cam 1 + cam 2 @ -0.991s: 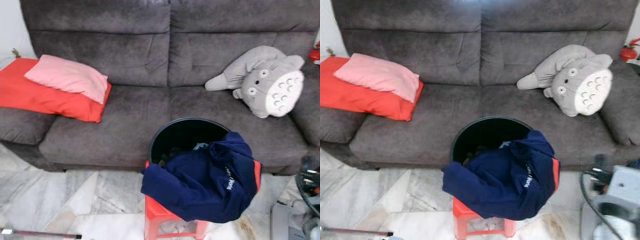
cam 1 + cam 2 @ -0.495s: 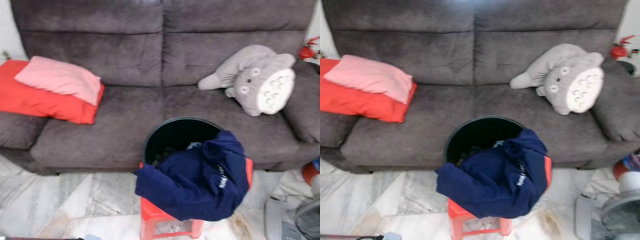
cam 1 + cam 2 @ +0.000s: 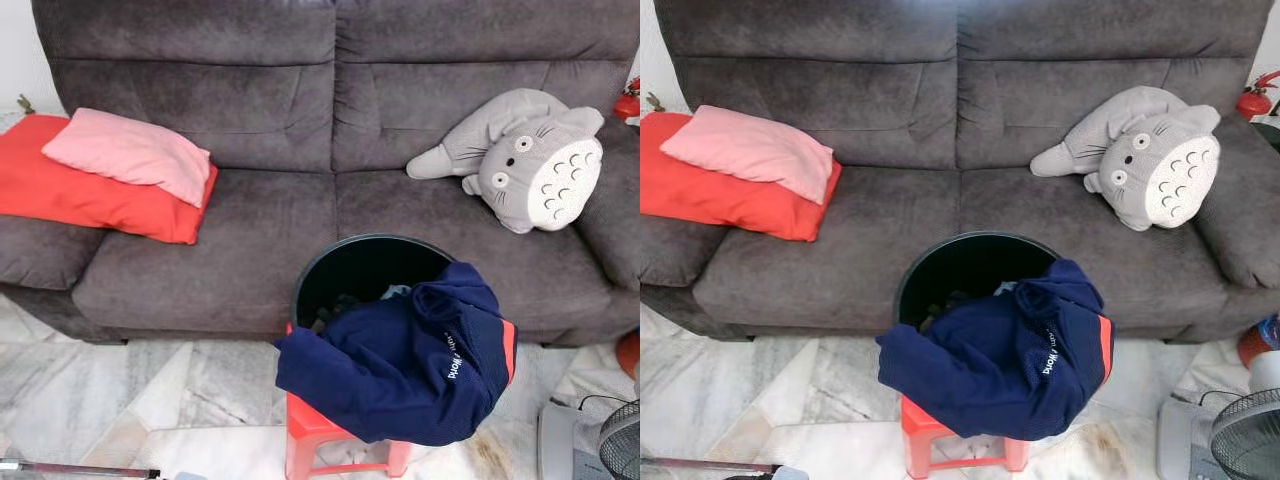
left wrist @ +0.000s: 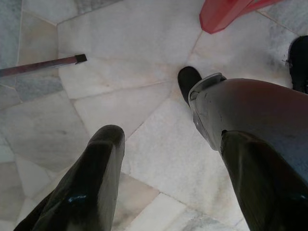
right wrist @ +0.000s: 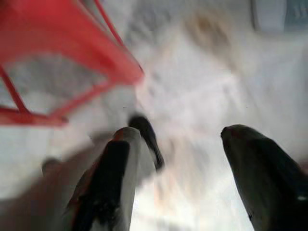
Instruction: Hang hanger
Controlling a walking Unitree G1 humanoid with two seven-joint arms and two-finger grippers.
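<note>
**Navy jacket draped over a bucket by the sofa, both grippers low and empty**

Where the clothing sits at the middle of the head views, a navy jacket with white lettering and a strip of red lining lies draped over the near rim of a round black bucket, part of it hanging down the front. I cannot make out a hanger anywhere in these pictures. The bucket stands on a red plastic stool on a pale marble floor. Dark items lie inside the bucket, too shadowed to identify.

Just behind the bucket is a dark grey sofa. On its left seat lies a red cushion with a pink pillow on top; on the right seat leans a grey plush toy with a pale belly. A fan stands at the lower right, and a thin pole lies on the floor at the lower left.

The left gripper hangs over the floor with its fingers spread wide, holding nothing. The right gripper, blurred, is likewise wide open and empty beside the stool's leg.
</note>
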